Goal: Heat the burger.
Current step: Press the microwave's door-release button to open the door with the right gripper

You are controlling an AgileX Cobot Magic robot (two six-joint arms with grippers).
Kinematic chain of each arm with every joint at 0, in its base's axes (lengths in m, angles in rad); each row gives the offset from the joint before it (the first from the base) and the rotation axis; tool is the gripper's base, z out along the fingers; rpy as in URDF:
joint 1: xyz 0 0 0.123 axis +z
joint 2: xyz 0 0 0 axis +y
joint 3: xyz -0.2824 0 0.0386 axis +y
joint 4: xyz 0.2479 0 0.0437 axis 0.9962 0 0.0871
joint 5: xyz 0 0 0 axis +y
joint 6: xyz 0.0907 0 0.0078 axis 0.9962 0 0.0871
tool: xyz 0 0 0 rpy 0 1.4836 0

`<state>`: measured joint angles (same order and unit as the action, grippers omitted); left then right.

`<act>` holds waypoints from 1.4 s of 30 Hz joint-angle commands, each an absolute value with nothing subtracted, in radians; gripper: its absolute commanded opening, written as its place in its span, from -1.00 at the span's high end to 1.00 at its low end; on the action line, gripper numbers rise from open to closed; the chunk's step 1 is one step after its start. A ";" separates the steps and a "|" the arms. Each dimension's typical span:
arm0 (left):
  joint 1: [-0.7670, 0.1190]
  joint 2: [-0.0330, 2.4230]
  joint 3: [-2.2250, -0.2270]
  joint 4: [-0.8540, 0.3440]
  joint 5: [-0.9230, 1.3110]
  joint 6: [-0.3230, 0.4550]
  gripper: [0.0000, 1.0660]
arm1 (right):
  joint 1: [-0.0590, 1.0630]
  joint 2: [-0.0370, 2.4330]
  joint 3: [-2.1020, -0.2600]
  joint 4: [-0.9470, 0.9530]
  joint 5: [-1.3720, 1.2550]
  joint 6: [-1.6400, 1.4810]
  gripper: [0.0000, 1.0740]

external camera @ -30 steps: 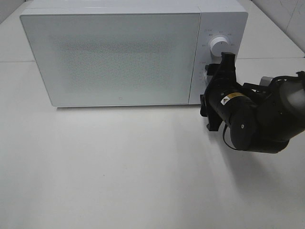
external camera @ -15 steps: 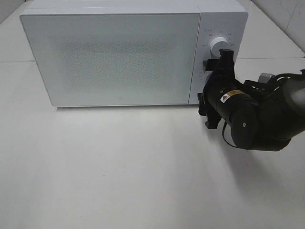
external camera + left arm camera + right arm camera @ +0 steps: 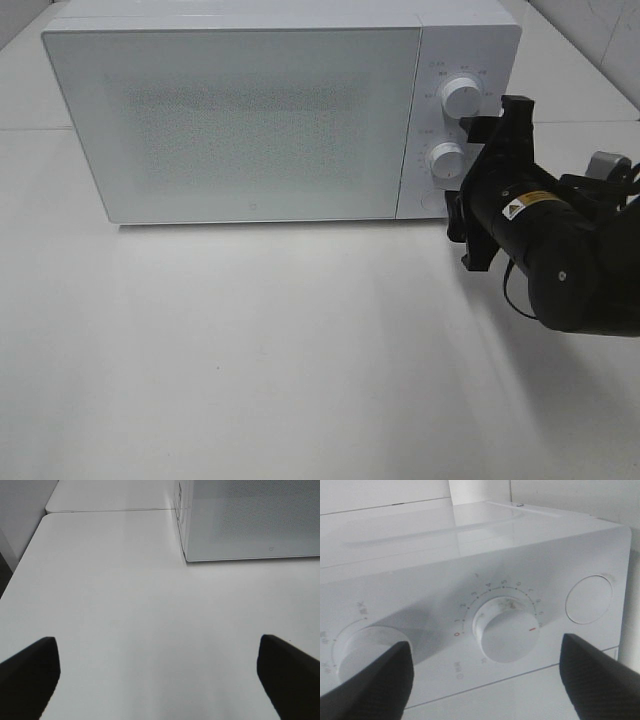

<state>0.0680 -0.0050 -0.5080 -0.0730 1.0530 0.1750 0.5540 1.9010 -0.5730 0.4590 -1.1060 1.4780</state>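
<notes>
The burger is hidden; no view shows it. The white microwave (image 3: 240, 120) stands at the back of the table with its door shut. Its control panel has an upper knob (image 3: 460, 95), a lower knob (image 3: 446, 158) and a round button (image 3: 432, 200). My right gripper (image 3: 500, 122) is open and empty, just right of the panel and clear of the knobs. The right wrist view looks between the open gripper (image 3: 485, 680) at the lower knob (image 3: 506, 630), with the upper knob (image 3: 367, 650) and the button (image 3: 589, 599) on either side. My left gripper (image 3: 160, 680) is open and empty over bare table.
The white table (image 3: 250, 340) stretches in front of the microwave. The left wrist view shows the microwave's left front corner (image 3: 186, 555) and the table's edge (image 3: 30, 555). A tiled wall (image 3: 600, 30) is at the back right.
My right gripper has drawn back to the right, away from the control panel. The lower knob, covered before, now shows.
</notes>
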 commanded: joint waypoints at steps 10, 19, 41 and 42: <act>0.070 -0.024 -0.507 -0.080 1.048 0.171 -0.92 | 0.551 1.694 -0.426 0.448 -1.062 1.314 -0.42; 0.070 -0.024 -0.507 -0.080 1.048 0.171 -0.92 | 0.551 1.346 -0.407 0.358 -0.645 0.662 -0.42; 0.070 -0.024 -0.507 -0.080 1.048 0.171 -0.92 | 0.406 1.039 -0.683 -0.205 0.583 0.216 -0.42; 0.070 -0.024 -0.507 -0.080 1.048 0.171 -0.92 | 0.362 1.039 -0.690 -0.222 0.633 0.211 -0.42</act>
<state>0.0680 -0.0050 -0.5080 -0.0730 1.0530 0.1750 0.4160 1.0450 -0.6750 -0.1630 0.5470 0.1810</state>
